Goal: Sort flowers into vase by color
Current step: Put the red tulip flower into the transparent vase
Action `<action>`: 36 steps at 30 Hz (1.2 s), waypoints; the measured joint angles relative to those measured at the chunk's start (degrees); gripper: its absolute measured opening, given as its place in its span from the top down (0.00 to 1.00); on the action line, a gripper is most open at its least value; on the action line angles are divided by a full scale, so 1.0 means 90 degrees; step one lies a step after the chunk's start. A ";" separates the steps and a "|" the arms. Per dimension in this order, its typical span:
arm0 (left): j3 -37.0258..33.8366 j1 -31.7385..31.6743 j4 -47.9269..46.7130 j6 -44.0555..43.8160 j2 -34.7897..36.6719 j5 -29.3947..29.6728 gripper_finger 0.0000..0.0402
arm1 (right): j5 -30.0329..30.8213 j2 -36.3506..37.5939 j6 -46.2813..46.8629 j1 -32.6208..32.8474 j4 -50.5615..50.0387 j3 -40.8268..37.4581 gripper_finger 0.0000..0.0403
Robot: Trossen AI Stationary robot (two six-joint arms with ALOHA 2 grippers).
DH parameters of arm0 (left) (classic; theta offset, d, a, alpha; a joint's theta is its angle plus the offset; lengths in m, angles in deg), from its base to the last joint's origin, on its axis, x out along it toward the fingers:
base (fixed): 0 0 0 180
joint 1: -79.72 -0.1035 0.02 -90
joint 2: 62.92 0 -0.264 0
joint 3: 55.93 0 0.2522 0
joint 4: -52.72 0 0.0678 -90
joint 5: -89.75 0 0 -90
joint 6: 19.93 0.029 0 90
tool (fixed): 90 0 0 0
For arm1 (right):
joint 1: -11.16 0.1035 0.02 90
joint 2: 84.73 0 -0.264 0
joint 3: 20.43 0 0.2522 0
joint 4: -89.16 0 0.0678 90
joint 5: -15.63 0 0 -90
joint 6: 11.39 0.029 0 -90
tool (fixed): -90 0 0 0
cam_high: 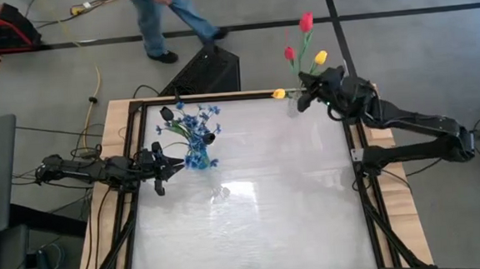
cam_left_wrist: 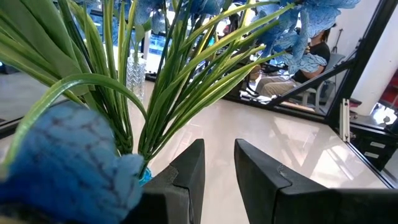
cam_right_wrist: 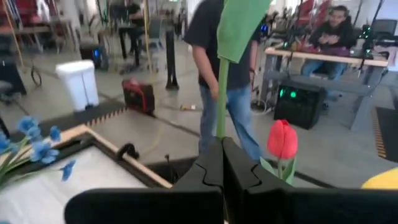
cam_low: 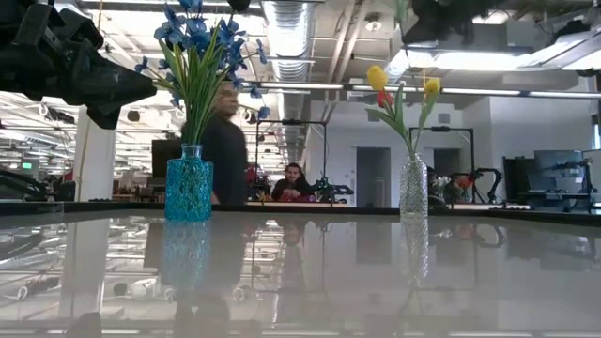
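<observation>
My right gripper (cam_right_wrist: 222,163) is pressed together on a green tulip stem (cam_right_wrist: 221,99), pinching it low so the long stem stands upright above the fingers. I hold it that way, I judge, so the stem can drop straight into the clear vase (cam_low: 413,188) at the far right corner of the table (cam_high: 254,225). In the overhead view the gripper sits just over that vase, with a red tulip (cam_high: 306,21) high above it and another red (cam_high: 289,54) and yellow one (cam_high: 320,58) beside it.

My left gripper (cam_left_wrist: 219,168) is slightly spread and holding nothing, parked just beside the blue vase (cam_low: 189,183). The blue sprays (cam_high: 196,120) and dark blooms already stand in that vase, their stems fanning close past my fingers.
</observation>
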 joint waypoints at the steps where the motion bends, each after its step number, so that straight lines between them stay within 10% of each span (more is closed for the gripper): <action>1: 0.0000 0.0000 0.0000 0.0000 0.0000 0.0000 0.81 | -0.0076 0.0063 -0.0015 -0.0116 0.0308 -0.0239 0.96; 17: 0.0000 0.0000 0.0000 0.0000 0.0000 0.0005 0.81 | -0.0458 0.0226 -0.0118 -0.1530 0.4368 -0.2937 0.96; 36: 0.0000 0.0000 0.0001 0.0000 -0.0001 0.0007 0.81 | -0.0493 -0.0991 -0.0264 -0.1616 0.5448 -0.3057 0.96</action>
